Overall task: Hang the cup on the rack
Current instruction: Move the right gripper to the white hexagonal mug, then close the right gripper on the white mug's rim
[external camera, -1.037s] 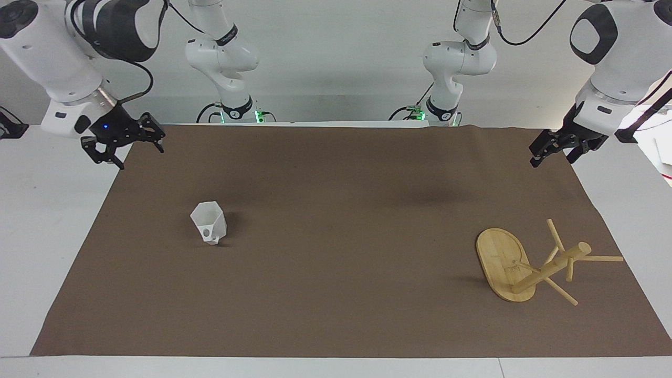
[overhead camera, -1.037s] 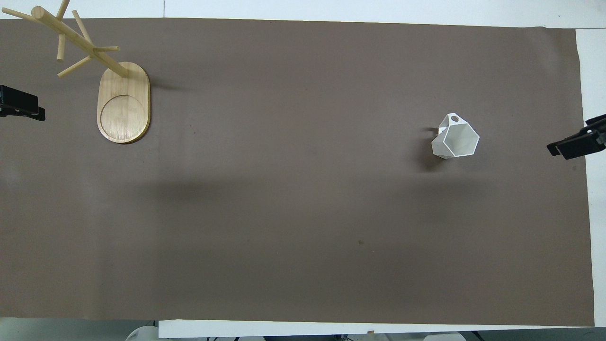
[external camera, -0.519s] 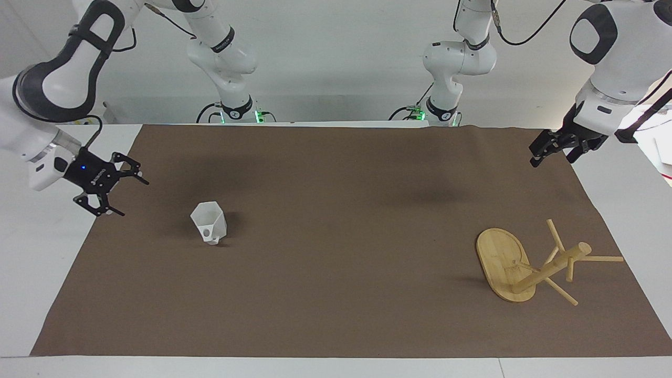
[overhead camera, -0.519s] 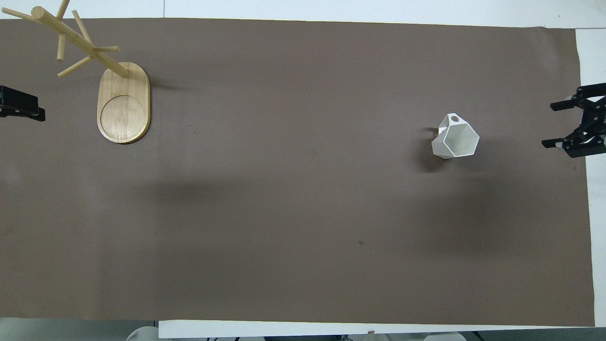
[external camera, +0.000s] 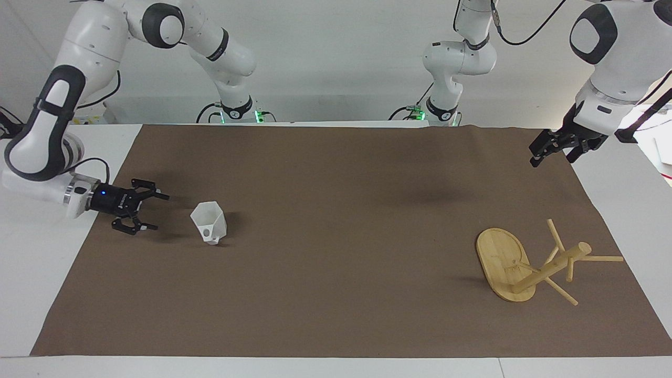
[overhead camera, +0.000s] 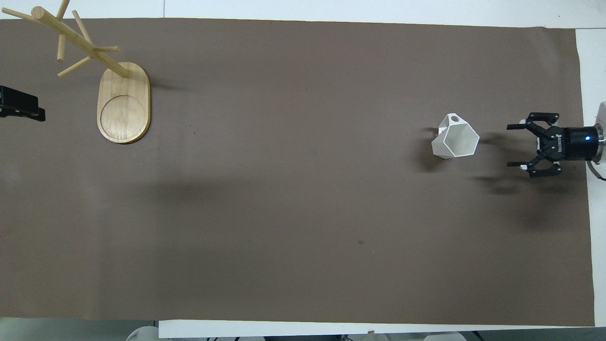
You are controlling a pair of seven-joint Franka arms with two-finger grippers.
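The white faceted cup [external camera: 209, 223] stands upright on the brown mat toward the right arm's end, its handle on the side farther from the robots; it also shows in the overhead view [overhead camera: 455, 137]. My right gripper [external camera: 160, 212] is open and empty, low over the mat, level with the cup and pointing at it, a short gap away; it also shows in the overhead view [overhead camera: 509, 146]. The bamboo rack [external camera: 501, 260] stands toward the left arm's end, with bare pegs [overhead camera: 124, 102]. My left gripper [external camera: 546, 149] waits above the mat's edge there [overhead camera: 19, 106].
A brown mat [external camera: 336, 304] covers most of the white table [external camera: 42, 252]. Both arm bases stand at the table's edge nearest the robots. Nothing lies on the mat between the cup and the rack.
My right gripper has come down from above the table's corner and swung in over the mat toward the cup, now lying level and open. The cup, rack and left arm have not moved.
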